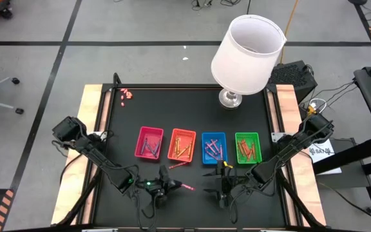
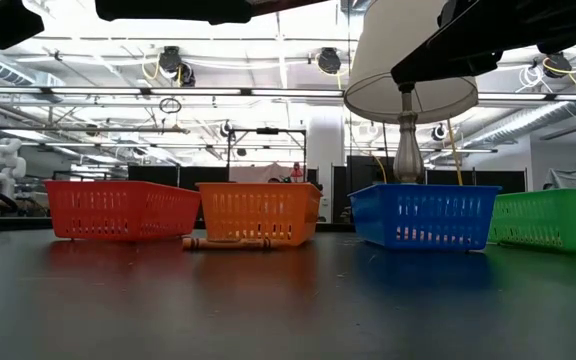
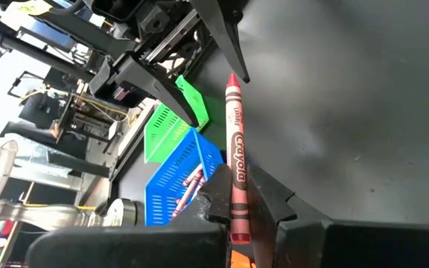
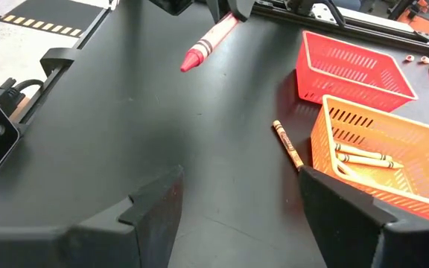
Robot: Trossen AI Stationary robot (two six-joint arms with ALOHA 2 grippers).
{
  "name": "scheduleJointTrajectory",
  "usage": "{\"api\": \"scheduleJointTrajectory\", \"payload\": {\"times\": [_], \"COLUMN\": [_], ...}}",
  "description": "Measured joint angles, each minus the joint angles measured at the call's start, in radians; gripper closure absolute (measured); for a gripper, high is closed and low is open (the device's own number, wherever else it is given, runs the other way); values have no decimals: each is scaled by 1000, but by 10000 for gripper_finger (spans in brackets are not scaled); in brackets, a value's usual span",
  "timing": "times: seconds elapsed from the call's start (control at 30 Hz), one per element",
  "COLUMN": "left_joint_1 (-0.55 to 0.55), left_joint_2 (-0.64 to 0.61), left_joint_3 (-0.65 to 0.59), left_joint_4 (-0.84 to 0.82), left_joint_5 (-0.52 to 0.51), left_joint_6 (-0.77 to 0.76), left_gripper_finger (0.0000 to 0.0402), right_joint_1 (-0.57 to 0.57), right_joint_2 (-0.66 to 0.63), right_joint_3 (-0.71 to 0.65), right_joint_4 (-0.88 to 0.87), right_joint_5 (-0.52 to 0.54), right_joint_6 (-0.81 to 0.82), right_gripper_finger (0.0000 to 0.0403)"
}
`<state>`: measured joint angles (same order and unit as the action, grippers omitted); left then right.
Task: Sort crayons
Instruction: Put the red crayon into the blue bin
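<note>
High view: your left claw (image 1: pixel 172 185) sits at lower centre, pinched on a red crayon (image 1: pixel 188 186); right claw (image 1: pixel 222 191) beside it, spread wide, empty; one crayon (image 1: pixel 178 165) lies on the tabletop (image 1: pixel 172 109) below the orange tray (image 1: pixel 181 144). Left wrist view: red crayon (image 3: pixel 236 160) clamped between fingers (image 3: pixel 218 195).

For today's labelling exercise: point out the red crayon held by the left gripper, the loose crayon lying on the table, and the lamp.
red crayon (image 3: pixel 237 145), left wrist view, middle of its wrapper.
loose crayon (image 4: pixel 288 144), right wrist view, mid-length.
lamp (image 1: pixel 246 53), high view, side of the shade.
</note>
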<state>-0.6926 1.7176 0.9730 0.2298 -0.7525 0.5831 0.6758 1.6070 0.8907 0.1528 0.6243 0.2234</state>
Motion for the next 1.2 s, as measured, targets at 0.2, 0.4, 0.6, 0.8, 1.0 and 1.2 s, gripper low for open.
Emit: {"api": "scheduleJointTrajectory", "payload": {"times": [0.2,0.4,0.6,0.8,1.0,1.2], "left_joint_1": [0,0,0,0,0,0], "left_joint_2": [0,0,0,0,0,0], "left_joint_3": [0,0,0,0,0,0], "left_joint_4": [0,0,0,-1,-1,-1], "left_joint_5": [0,0,0,0,0,1], "left_joint_6": [-1,-2,-23,-152,-308,-520], "left_gripper_finger": [386,386,386,386,386,386], "right_joint_1": [0,0,-1,-1,-1,-2], "right_joint_2": [0,0,0,0,0,0], "right_joint_3": [0,0,0,0,0,0], "right_joint_4": [0,0,0,0,0,0], "right_joint_5": [0,0,1,2,2,2], "right_joint_6": [0,0,0,0,0,0], "right_gripper_finger": [154,154,154,154,154,154]}}
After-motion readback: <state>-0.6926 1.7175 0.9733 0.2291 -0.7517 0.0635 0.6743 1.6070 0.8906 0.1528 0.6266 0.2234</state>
